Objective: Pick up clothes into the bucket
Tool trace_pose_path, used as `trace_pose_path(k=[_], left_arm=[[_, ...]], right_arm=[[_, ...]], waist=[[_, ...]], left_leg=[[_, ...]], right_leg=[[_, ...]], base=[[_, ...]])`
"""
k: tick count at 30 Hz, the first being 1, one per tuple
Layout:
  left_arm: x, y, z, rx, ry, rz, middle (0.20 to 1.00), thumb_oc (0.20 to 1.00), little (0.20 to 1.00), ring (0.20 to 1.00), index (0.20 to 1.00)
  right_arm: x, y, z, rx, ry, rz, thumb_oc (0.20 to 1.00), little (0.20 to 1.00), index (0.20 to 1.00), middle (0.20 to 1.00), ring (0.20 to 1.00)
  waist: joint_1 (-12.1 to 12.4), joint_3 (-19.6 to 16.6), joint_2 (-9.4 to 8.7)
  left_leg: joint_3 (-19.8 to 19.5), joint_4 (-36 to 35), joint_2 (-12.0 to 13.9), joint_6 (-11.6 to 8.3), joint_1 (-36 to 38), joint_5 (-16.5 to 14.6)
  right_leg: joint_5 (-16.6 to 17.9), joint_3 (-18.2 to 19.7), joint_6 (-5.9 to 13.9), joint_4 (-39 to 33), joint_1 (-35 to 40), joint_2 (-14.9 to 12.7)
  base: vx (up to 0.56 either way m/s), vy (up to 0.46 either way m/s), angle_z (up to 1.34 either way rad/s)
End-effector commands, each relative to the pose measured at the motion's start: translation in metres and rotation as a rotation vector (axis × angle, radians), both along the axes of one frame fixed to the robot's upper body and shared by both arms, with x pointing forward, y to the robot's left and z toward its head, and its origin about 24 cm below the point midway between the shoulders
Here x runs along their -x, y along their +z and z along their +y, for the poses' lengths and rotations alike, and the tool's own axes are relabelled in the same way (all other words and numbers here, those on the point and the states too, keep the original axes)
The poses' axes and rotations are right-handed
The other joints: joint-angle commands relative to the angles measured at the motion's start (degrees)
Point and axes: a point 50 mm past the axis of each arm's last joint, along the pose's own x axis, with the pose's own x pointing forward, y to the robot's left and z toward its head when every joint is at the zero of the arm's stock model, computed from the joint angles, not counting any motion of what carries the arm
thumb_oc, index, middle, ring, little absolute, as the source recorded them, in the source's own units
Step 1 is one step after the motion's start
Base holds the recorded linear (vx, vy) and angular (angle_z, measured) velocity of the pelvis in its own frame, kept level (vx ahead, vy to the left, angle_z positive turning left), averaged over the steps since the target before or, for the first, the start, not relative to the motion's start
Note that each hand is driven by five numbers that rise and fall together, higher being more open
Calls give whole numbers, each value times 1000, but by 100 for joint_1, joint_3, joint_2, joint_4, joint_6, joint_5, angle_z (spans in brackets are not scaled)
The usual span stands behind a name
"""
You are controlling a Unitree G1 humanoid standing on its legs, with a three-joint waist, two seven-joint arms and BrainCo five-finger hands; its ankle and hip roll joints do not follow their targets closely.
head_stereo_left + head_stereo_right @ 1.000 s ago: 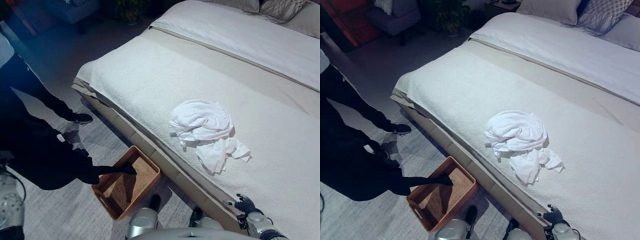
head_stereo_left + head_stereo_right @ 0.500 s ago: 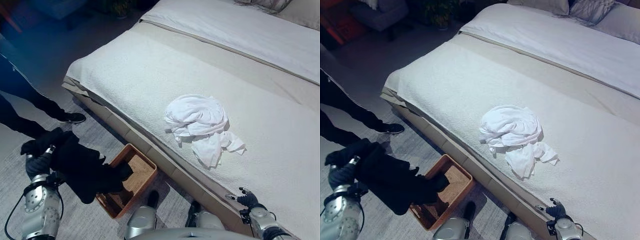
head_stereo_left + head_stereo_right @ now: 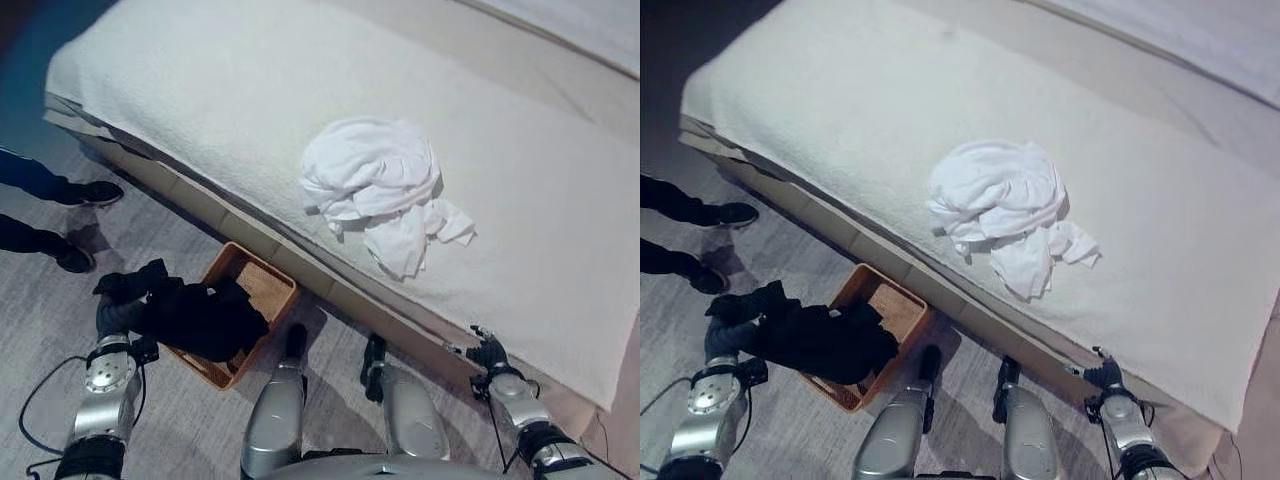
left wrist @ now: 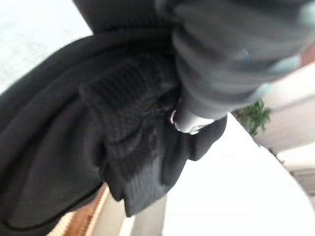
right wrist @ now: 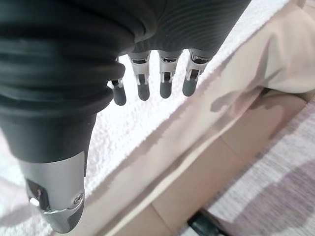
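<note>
A black garment [image 3: 205, 320] hangs from my left hand [image 3: 113, 316] and drapes over the near corner of the brown woven basket [image 3: 262, 283], which stands on the floor against the bed's side. In the left wrist view the black garment [image 4: 74, 147] is bunched round my curled fingers [image 4: 189, 120]. A pile of white clothes [image 3: 375, 185] lies on the bed, apart from both hands. My right hand [image 3: 487, 352] rests at the bed's near edge, low on the right, with its fingers [image 5: 162, 81] straight and holding nothing.
The bed [image 3: 220, 110], under a cream cover, takes up the upper part of the scene. Its padded side [image 3: 340, 300] runs just behind the basket. A person's dark shoes [image 3: 95, 192] stand on the grey rug [image 3: 40, 330] at the left.
The camera has tipped down. My left hand has come down and in with the black garment, which now lies partly over the basket. The right hand stays at the bed's edge.
</note>
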Motion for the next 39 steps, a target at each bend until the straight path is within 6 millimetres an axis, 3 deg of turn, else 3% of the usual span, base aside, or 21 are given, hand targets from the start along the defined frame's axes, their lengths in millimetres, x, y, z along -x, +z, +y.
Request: trace_pose_path(k=[1,7,12,14,15,16,17,18,21,22,23,24,25,26,27,28,29,32,33,35,39], left_arm=[[2,14,18,-165,58,4,200,200,200,200,200],[-5,4,23,-131,168,35,200,200,200,200,200],[-9,16,39,-190,257,41,200,200,200,200,200],[-11,18,41,-211,263,58,859,859,859,859,859],[-13,17,42,-264,238,111,1000,1000,1000,1000,1000],[-15,20,42,-264,239,102,1000,1000,1000,1000,1000],[-15,17,41,-281,216,139,1000,1000,1000,1000,1000],[-14,14,41,-296,210,163,1000,1000,1000,1000,1000],[-21,20,38,-434,153,217,1000,1000,1000,1000,1000],[-21,19,38,-472,128,255,1000,1000,1000,1000,1000],[-23,18,37,-496,111,283,1000,1000,1000,1000,1000],[-21,12,36,-496,101,312,1000,1000,1000,1000,1000],[-23,12,35,-502,89,326,1000,1000,1000,1000,1000],[-19,3,34,-503,66,378,1000,1000,1000,1000,1000],[-21,2,31,-509,54,374,1000,1000,1000,1000,1000],[-22,2,29,-522,36,381,1000,1000,1000,1000,1000],[-22,-1,27,-528,25,398,1000,1000,1000,1000,1000],[-18,-12,24,-535,-6,460,1000,1000,1000,1000,1000],[-18,-12,23,-534,-6,460,1000,1000,1000,1000,1000],[-17,-20,20,-552,-24,510,1000,1000,1000,1000,1000],[-18,-20,14,-583,-51,496,1000,1000,1000,1000,1000]], right_arm=[[-15,23,-4,28,5,-135,1000,1000,1000,1000,1000],[-37,49,6,12,16,-288,1000,1000,1000,1000,1000],[-40,54,20,-14,49,-339,1000,1000,1000,1000,1000],[-41,56,23,-22,48,-351,1000,1000,1000,1000,1000],[-43,59,25,-25,52,-367,1000,1000,1000,1000,1000],[-45,61,25,-25,50,-376,1000,1000,1000,1000,1000],[-48,66,24,-19,49,-394,1000,1000,1000,1000,1000],[-48,68,24,-19,46,-403,1000,1000,1000,1000,1000],[-60,93,26,-5,45,-523,1000,1000,1000,1000,1000],[-65,104,25,-5,37,-574,1000,1000,1000,1000,1000],[-71,124,25,-6,34,-661,1000,1000,1000,1000,1000],[-73,133,26,-2,39,-702,1000,1000,1000,1000,1000],[-79,150,26,-1,33,-771,1000,1000,1000,1000,1000],[-82,167,25,9,33,-841,1000,1000,1000,1000,1000],[-83,173,24,25,37,-863,1000,1000,1000,1000,1000],[-88,192,24,48,45,-929,1000,1000,1000,1000,1000],[-91,209,25,71,56,-985,1000,1000,1000,1000,1000],[-101,243,22,122,73,-1067,1000,1000,1000,1000,1000],[-101,243,22,123,74,-1068,1000,1000,1000,1000,1000],[-119,292,18,251,108,-1112,1000,1000,1000,1000,1000],[-133,314,18,313,118,-1093,1000,1000,1000,1000,1000]], waist=[[-178,53,-213],[-376,217,-320],[-569,217,-480],[-612,217,-529],[-639,217,-542],[-650,217,-553],[-665,217,-555],[-661,217,-540],[-697,217,-551],[-699,217,-556],[-723,217,-568],[-707,217,-547],[-718,217,-549],[-697,217,-524],[-683,217,-507],[-684,217,-509],[-670,217,-493],[-605,217,-465],[-610,217,-462],[-486,217,-419],[-370,217,-360]], left_leg=[[95,983,-109,229,-376,-614],[315,1914,-102,336,-1522,-896],[398,2397,-13,358,-2313,-1035],[415,2517,19,361,-2519,-1067],[408,2683,66,353,-2561,-1312],[437,2625,51,369,-2692,-1112],[460,2651,64,378,-2758,-1128],[438,2745,93,369,-2674,-1348],[476,2814,119,396,-2764,-1400],[488,2836,117,403,-2781,-1418],[536,2764,101,427,-2909,-1226],[516,2814,115,414,-2768,-1436],[549,2746,98,428,-2897,-1235],[512,2791,106,413,-2758,-1435],[512,2774,108,415,-2752,-1434],[543,2701,86,429,-2883,-1223],[531,2671,77,426,-2858,-1216],[510,2536,49,405,-2783,-1160],[509,2532,48,405,-2783,-1158],[474,2337,14,354,-2710,-1039],[413,2186,-32,327,-2656,-939]], right_leg=[[-40,386,311,103,176,-277],[-143,723,272,811,-1026,-239],[-142,860,279,1116,-1842,-159],[-129,886,290,1148,-2034,-147],[-313,910,332,1291,-2087,-115],[-132,899,301,1212,-2201,-135],[-129,924,306,1232,-2275,-118],[-318,949,336,1338,-2223,-89],[-316,979,344,1372,-2341,-62],[-317,1000,347,1373,-2361,-52],[-133,1002,320,1286,-2496,-65],[-317,1009,354,1363,-2383,-41],[-127,1008,326,1263,-2497,-64],[-308,1029,357,1330,-2382,-41],[-307,1025,359,1326,-2387,-42],[-113,1021,326,1225,-2503,-58],[-113,1015,326,1212,-2484,-57],[-97,985,326,1142,-2428,-71],[-96,984,326,1138,-2427,-72],[-53,911,313,1024,-2340,-105],[-37,835,297,978,-2286,-140]], base=[[-103,84,-20],[-50,75,-28],[-20,39,-14],[54,18,-23],[13,25,-19],[9,42,-17],[11,39,-10],[106,48,-11],[47,43,-11],[-69,34,-8],[16,31,-10],[-67,31,-13],[94,31,-11],[10,23,-7],[7,12,-5],[-76,1,-1],[-80,-4,0],[0,0,0],[0,0,0],[-13,-36,4],[-6,-37,6]])
